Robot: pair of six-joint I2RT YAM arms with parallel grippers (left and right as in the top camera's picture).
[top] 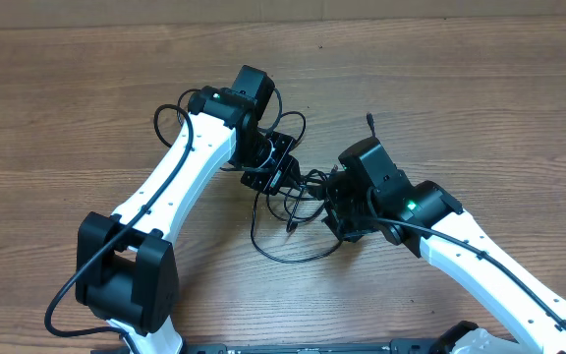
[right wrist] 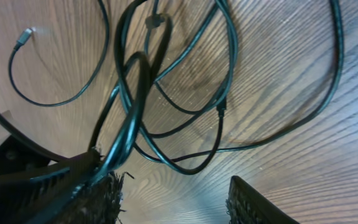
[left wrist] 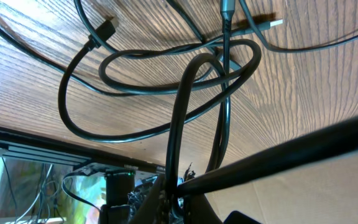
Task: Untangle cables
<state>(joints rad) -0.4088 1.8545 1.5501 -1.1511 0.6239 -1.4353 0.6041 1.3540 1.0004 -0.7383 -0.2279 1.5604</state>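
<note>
A tangle of thin black cables [top: 303, 187] lies on the wooden table between my two arms, with one loop [top: 254, 224] trailing toward the front. My left gripper [top: 271, 162] sits over the tangle's left side. In the left wrist view its jaws [left wrist: 178, 194] are shut on a thick black cable [left wrist: 180, 112] that rises from them into crossed loops. My right gripper [top: 337, 208] is at the tangle's right side. In the right wrist view its fingers [right wrist: 176, 202] are half open, with a bundle of cables [right wrist: 143, 81] lying across the left finger.
The wooden table [top: 86, 88] stretches around the tangle. Loose plug ends show in the left wrist view [left wrist: 272, 25] and the right wrist view [right wrist: 23, 36]. The table's front edge and frame [left wrist: 36, 146] lie in front of my left gripper.
</note>
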